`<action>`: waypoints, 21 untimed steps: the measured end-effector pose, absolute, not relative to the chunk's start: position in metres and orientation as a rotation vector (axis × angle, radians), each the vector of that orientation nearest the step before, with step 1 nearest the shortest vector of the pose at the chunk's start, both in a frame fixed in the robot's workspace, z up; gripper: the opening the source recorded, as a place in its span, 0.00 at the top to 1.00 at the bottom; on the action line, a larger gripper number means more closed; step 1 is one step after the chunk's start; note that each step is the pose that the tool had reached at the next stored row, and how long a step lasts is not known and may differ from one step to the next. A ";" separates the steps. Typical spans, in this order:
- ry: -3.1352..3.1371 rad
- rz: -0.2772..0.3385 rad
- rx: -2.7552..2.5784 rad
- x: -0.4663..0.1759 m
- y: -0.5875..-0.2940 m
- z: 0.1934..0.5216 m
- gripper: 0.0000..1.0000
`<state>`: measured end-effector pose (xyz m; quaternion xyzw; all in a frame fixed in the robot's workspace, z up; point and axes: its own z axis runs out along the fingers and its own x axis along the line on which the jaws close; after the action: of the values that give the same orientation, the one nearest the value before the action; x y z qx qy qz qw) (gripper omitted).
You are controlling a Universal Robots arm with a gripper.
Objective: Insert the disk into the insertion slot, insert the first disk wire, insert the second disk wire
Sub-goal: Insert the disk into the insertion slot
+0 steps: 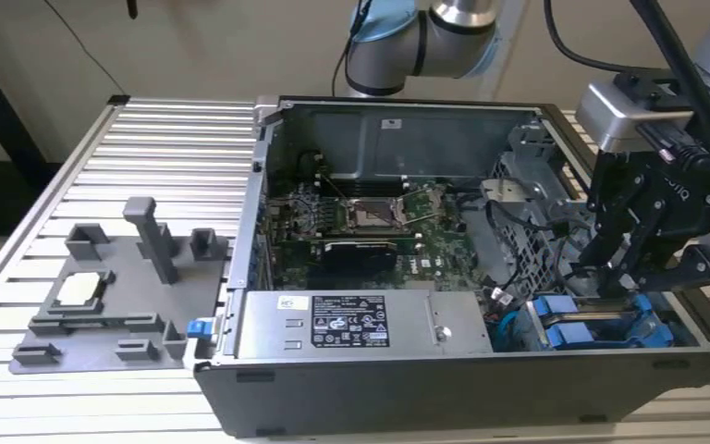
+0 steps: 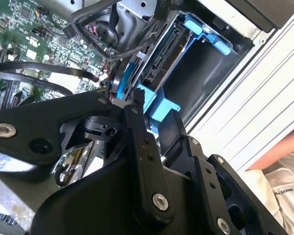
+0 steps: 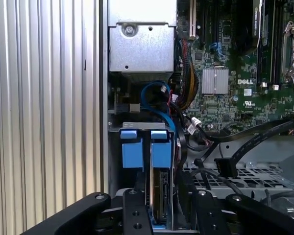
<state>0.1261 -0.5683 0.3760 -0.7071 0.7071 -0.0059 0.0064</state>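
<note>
You had the gripper [image 1: 617, 282] low over the drive bay, at about 4 o'clock from the middle of the open dark metal computer case [image 1: 454, 393] in the exterior view. The disk [image 3: 161, 196] stood on its thin edge in its slot there, right by the gripper. It was flat grey metal in a shiny bright blue plastic frame. The gripper was part open, but I could not tell whether it had hold of the disk. Just beside the disk sat an empty blue-fronted slot [image 3: 131, 149]. Floppy black cables [image 3: 245, 142] with boxy plugs looped over a metal plate [image 3: 274, 171] full of little holes. A thin blue cable [image 3: 154, 95] curved down toward the bay, so the space next to the disk was crowded. The green board [image 1: 368, 217] looked bumpy with small parts. A smooth silver box [image 1: 355, 324] lay at 7 o'clock in the case. Out at 9 o'clock, a dull grey plastic tray [image 1: 96, 305] with blocky posts rested on the ribbed metal table [image 1: 170, 148].
</note>
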 end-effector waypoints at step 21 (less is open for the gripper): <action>2.117 -0.044 -2.176 0.146 -0.564 0.376 0.60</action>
<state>0.1462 -0.5641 0.3758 -0.7156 0.6963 -0.0144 0.0526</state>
